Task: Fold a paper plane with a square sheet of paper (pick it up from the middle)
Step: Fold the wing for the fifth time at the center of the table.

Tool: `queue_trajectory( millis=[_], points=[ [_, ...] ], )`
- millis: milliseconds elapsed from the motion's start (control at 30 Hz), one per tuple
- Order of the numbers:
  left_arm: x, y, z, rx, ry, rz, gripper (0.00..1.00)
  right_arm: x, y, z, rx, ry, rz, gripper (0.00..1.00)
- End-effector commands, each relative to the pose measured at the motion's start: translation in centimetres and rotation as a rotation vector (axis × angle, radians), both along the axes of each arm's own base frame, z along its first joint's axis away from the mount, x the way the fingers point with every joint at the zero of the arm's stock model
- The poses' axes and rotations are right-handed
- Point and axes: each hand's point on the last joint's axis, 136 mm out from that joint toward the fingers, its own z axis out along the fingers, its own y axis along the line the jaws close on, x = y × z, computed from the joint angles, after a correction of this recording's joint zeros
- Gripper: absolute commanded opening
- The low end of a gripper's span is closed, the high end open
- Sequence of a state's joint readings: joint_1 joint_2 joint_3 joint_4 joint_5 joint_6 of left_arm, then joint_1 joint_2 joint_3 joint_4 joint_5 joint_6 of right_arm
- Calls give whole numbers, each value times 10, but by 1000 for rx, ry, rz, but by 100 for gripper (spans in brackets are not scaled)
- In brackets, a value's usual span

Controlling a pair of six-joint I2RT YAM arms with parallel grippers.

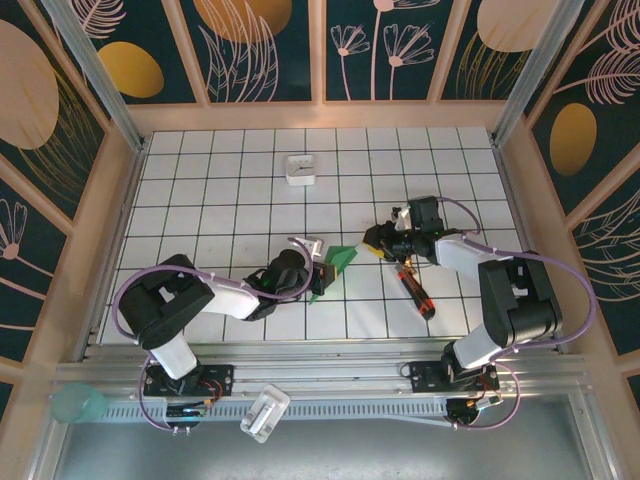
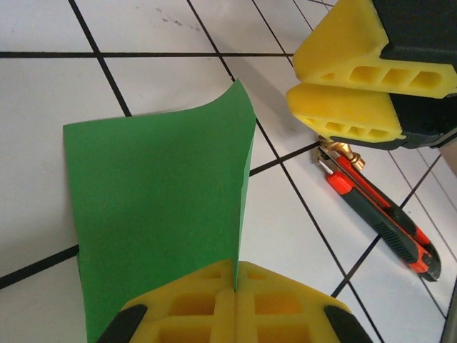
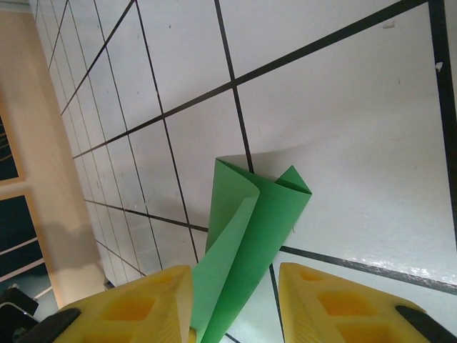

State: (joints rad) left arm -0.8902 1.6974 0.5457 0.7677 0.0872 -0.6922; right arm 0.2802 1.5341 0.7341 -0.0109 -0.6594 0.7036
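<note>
The left tool (image 2: 234,275) is clenched on the square sheet of paper (image 2: 157,207) mid-table. The right tool (image 3: 234,280) stands released beside it. Light and floppy, the sheet is likely best gripped near its folded edge.

The paper (image 1: 342,259) lies between left pincer (image 1: 321,274) and right pincer (image 1: 373,241), the box (image 1: 300,170) behind.

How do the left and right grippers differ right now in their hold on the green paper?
The left gripper has its jaws pressed shut on the green paper; the right gripper has its jaws apart, with no paper between them. The left gripper holds a flat stretch of the sheet; the right gripper stands clear beside it. Both have yellow fingers, but only the left one meets the paper.
</note>
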Motion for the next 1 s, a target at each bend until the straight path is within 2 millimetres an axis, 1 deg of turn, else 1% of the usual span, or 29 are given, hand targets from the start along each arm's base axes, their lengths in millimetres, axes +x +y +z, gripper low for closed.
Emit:
queue_trajectory(
  millis=[0, 133, 433, 600, 800, 967],
  points=[
    [0, 4, -11, -47, 82, 23, 0, 4, 2, 8, -1, -38, 21, 37],
    [2, 12, -18, -79, 138, 35, 0, 4, 6, 4, -1, -30, 32, 37],
    [1, 17, -29, -138, 217, 44, 0, 3, 18, 1, 4, -25, 68, 36],
    [0, 19, -29, -166, 237, 52, 0, 2, 29, 0, -1, -31, 111, 36],
    [0, 27, -29, -199, 250, 83, 0, 0, 42, 0, -26, -63, 157, 36],
    [2, 30, -28, -228, 258, 102, 0, -1, 49, 0, -33, -71, 179, 36]
  ],
)
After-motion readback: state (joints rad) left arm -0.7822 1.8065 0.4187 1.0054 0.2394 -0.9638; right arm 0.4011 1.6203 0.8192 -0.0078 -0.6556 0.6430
